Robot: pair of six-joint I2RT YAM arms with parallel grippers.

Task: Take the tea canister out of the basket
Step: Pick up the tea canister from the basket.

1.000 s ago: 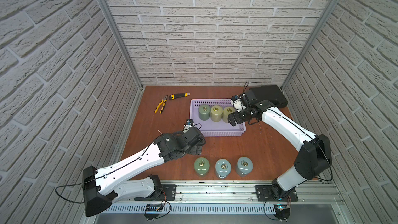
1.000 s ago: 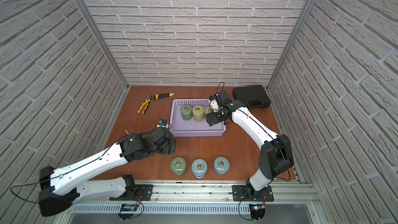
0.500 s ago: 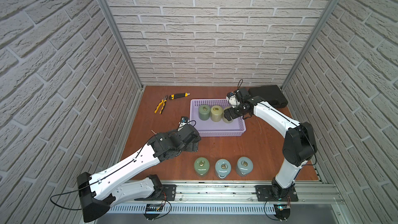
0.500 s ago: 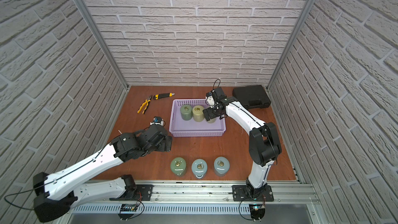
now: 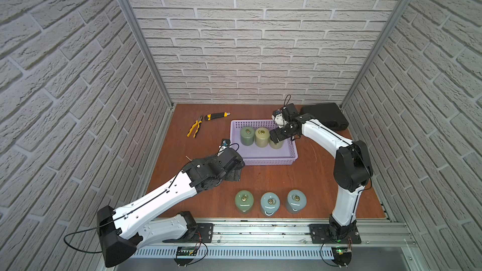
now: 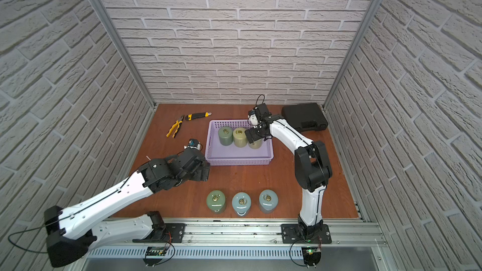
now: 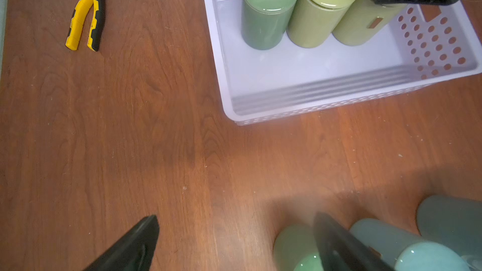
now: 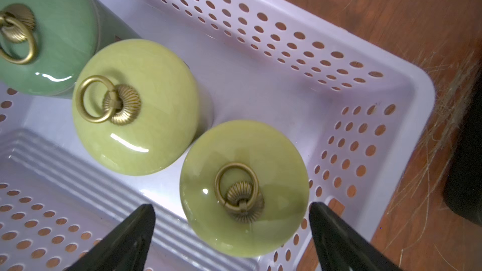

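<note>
So the lavender basket (image 5: 263,161) has three in a row along its back wall: a dark green canister (image 5: 247,136), a yellow-green canister (image 5: 262,136), and the tea canister (image 8: 243,152) by the right wall. Over that one hangs the right gripper (image 8: 232,205), fingers spread wide either side of the lid. The left gripper (image 7: 236,216) has its fingers apart too, off the basket's front-left corner. There's also three more canisters (image 5: 270,202) along the tabletop's front edge.

Table (image 5: 263,181), basket (image 5: 268,162), pliers (image 5: 194,129), knife (image 5: 216,116), case (image 5: 324,119), six canisters (image 5: 270,202)
</note>
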